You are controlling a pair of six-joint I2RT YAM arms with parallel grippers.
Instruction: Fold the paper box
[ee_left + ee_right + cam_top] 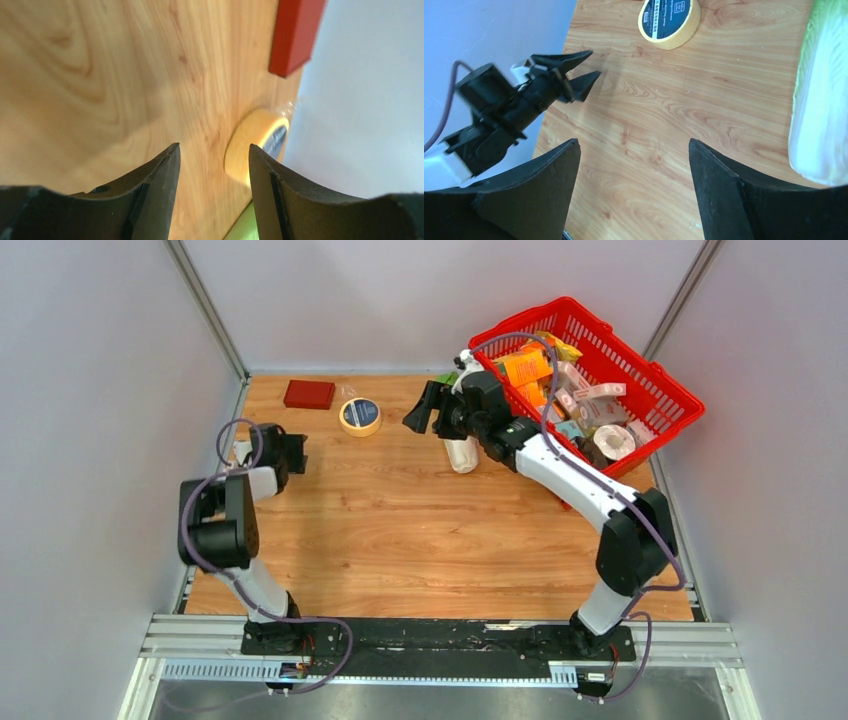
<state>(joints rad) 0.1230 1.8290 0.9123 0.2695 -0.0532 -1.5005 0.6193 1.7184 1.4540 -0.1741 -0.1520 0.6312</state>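
You can read no word or number here. The tape roll (668,19) on the tabletop (664,115) carries a dark label with pale lines of print and a small square sign, all too small to make out. Packets in the basket (657,376) show print, equally illegible.

paper box (309,393) far left on table (400,540), tape roll (360,416) beside it, basket (668,390) perhaps overhanging right

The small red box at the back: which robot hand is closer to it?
Left. The left gripper is on the near side of the paper box; the right gripper is farther off to its right, beyond the tape roll.
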